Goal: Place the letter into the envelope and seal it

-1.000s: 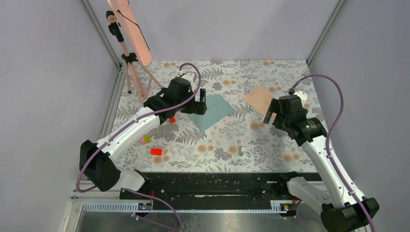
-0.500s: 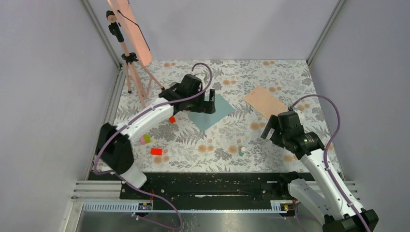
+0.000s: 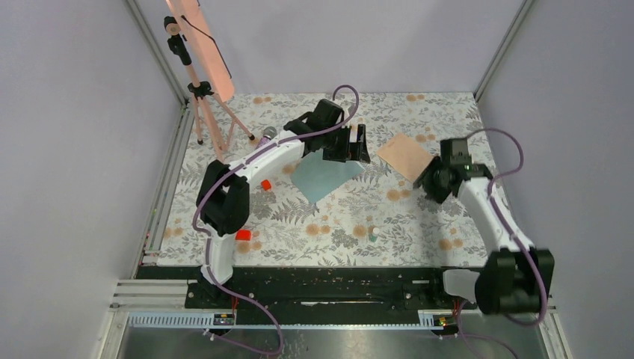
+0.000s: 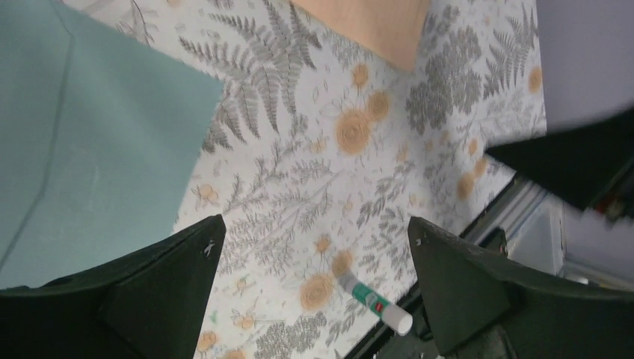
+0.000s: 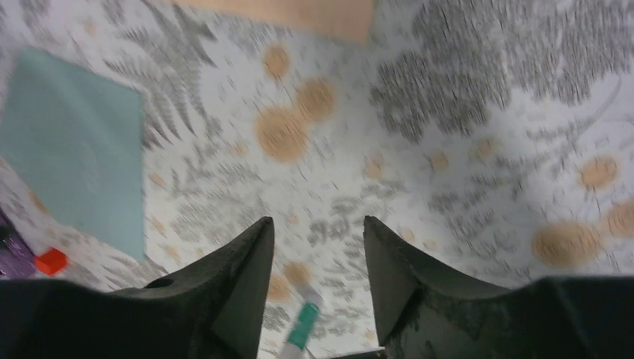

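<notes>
Since the letter (image 3: 404,155) lies flat on the floral bench (image 3: 336,217), right of the envelope (image 3: 323,176) and apart from it, the pick-up turns on approach. Its long axis runs diagonally, from far-left to near-right. The right gripper (image 3: 429,182) hovers at its near-right edge and looks the closer; its jaws stand partly apart, holding nothing. The left gripper (image 3: 356,143) hangs between envelope and letter, jaws spread wide and empty. The sheet is pale tan, thin, unfolded and uncreased, with nothing raised to catch, so a slide or an edge pinch seems likely. The teal envelope lies flat too. A glue stick (image 3: 374,233) rests nearer the arms' bases.
</notes>
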{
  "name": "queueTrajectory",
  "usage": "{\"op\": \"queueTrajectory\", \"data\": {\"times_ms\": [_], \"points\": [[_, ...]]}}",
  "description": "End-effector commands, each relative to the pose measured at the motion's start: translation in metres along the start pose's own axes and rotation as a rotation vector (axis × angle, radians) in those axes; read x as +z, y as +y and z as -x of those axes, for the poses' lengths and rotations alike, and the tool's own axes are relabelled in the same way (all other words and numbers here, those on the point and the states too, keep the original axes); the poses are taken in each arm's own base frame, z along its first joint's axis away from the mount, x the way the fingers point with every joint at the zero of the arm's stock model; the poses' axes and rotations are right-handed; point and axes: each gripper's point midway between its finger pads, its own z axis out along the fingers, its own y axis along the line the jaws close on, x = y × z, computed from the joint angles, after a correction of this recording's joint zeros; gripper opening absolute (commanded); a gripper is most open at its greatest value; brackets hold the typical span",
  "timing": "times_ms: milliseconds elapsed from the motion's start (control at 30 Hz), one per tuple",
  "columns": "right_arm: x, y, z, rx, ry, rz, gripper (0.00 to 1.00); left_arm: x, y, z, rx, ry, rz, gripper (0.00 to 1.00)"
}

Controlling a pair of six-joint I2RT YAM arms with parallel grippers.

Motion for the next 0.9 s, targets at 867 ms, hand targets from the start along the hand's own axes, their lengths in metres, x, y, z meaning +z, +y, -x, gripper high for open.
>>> {"op": "queueTrajectory", "data": {"times_ms": [867], "points": [[0.18, 0.101, 0.123, 0.167, 0.182, -0.095, 0.43, -0.078, -0.02, -0.063, -0.004, 0.013, -0.113, 0.98]]}}
